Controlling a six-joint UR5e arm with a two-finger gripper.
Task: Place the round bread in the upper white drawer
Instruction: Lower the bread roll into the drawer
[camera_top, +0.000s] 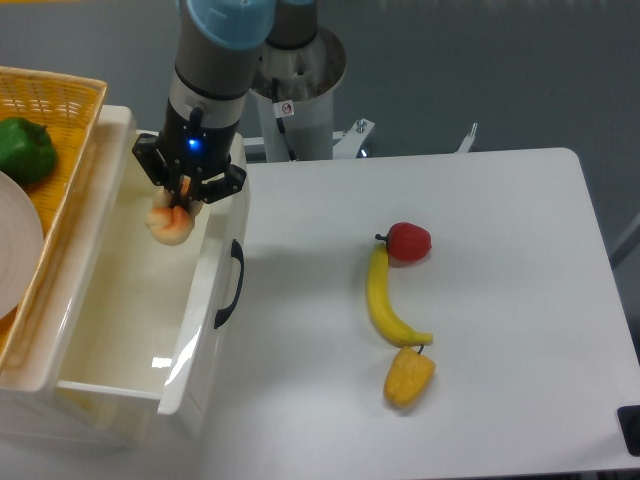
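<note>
Fixed camera: the end effector (176, 200) is gripping the bread (170, 224), fingers closed on its top, and is holding it above the open drawer (120, 320), inside the front wall. On the tabletop (500, 250) are lying a banana (383, 302), a red piece (408, 241) and a yellow-orange piece (408, 377).

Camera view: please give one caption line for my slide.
Gripper holds round bread over the open upper white drawer.

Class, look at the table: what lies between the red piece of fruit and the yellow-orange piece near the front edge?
The banana, in the camera view. Its top meets the red fruit; its lower tip ends beside the yellow-orange piece.
</note>
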